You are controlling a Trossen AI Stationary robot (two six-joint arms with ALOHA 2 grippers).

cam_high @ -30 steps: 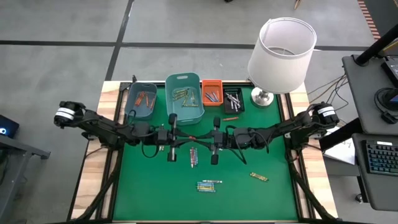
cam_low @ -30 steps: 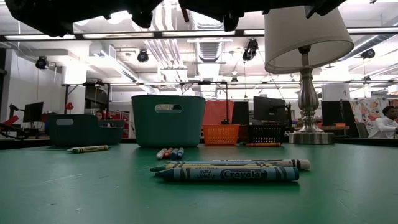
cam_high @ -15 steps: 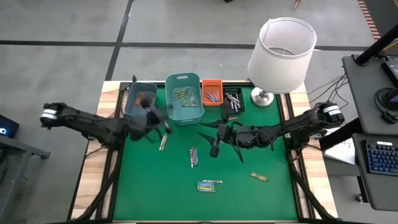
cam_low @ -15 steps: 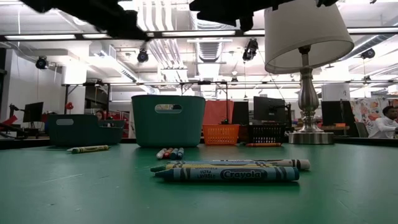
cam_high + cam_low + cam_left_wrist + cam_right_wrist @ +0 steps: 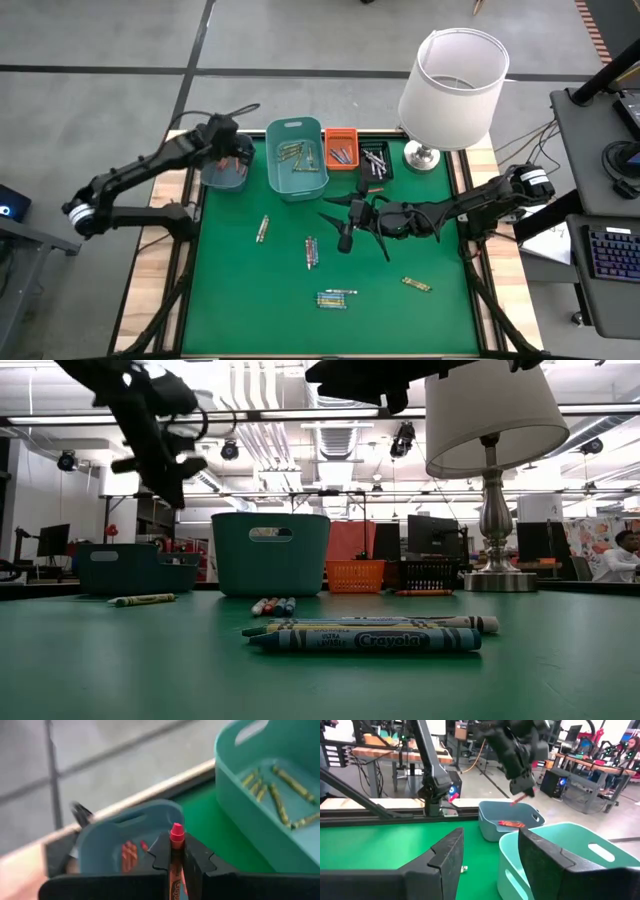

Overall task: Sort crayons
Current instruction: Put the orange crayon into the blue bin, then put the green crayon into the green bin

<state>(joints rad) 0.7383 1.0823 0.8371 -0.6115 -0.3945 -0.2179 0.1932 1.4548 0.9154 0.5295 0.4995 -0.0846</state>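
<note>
I have the left gripper above the blue bin at the surface's far left corner, jaws clamped on a red crayon. More red crayons lie in that bin. My right gripper hangs over mid-surface with jaws wide and bare. Loose crayons lie on the green surface toward its near edge; yellow-green ones fill the teal bin.

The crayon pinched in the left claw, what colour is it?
Orange-red. The crayon shows best in the left wrist view, clamped in the left claw.
</note>
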